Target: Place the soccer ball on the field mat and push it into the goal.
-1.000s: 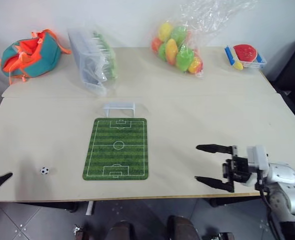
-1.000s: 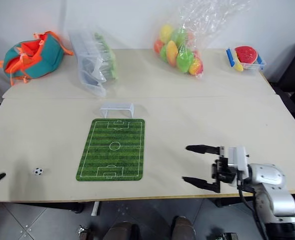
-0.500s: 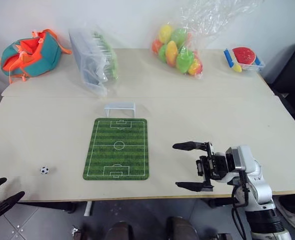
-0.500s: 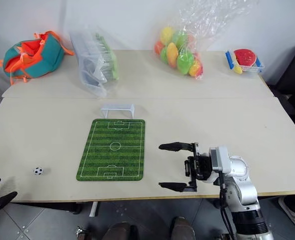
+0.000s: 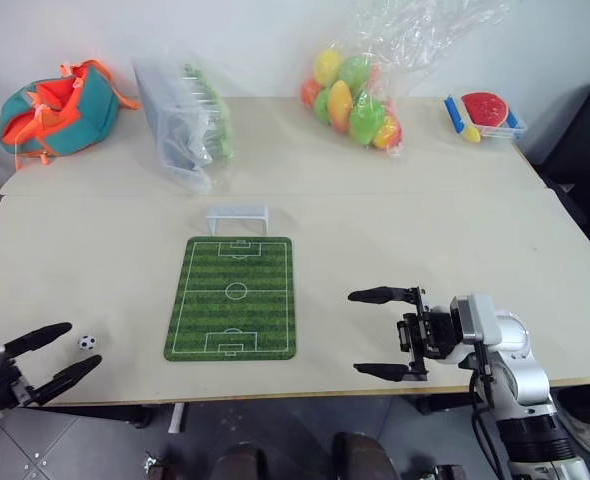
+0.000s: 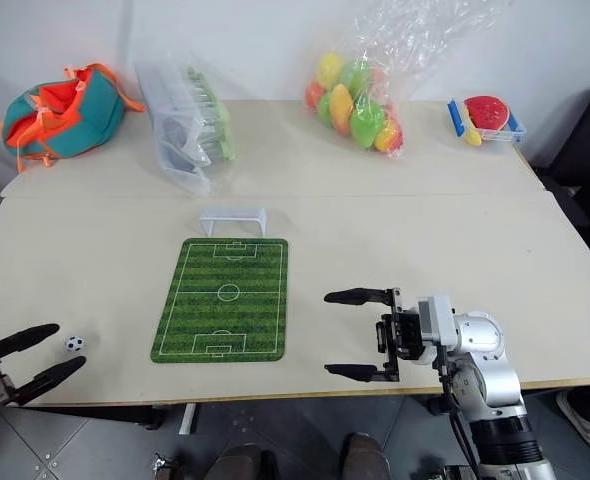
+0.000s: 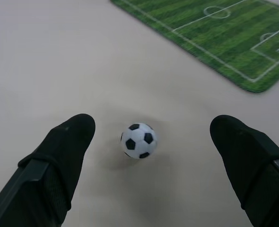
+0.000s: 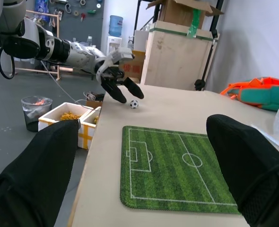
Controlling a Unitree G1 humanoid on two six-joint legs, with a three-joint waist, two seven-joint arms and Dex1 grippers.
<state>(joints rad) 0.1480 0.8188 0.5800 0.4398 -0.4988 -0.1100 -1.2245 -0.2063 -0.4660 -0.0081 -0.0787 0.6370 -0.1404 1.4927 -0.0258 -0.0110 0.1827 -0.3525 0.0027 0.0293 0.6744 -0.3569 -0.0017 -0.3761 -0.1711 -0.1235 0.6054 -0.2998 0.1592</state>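
The soccer ball [image 7: 138, 140] sits on the bare table [image 5: 95, 260], off the field mat [image 5: 233, 297], on the side away from the right tool [image 5: 383, 332]. Left tool [image 7: 149, 142] straddles it, fingers spread wide, nothing gripped. Right tool hangs released beside the mat. Danger: one finger clips the ball early and it rolls off the table edge.

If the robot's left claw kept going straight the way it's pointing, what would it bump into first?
Most likely the soccer ball. The left gripper is open, and in its wrist view the ball sits on the table right between its fingers, just ahead. The field mat lies farther on.
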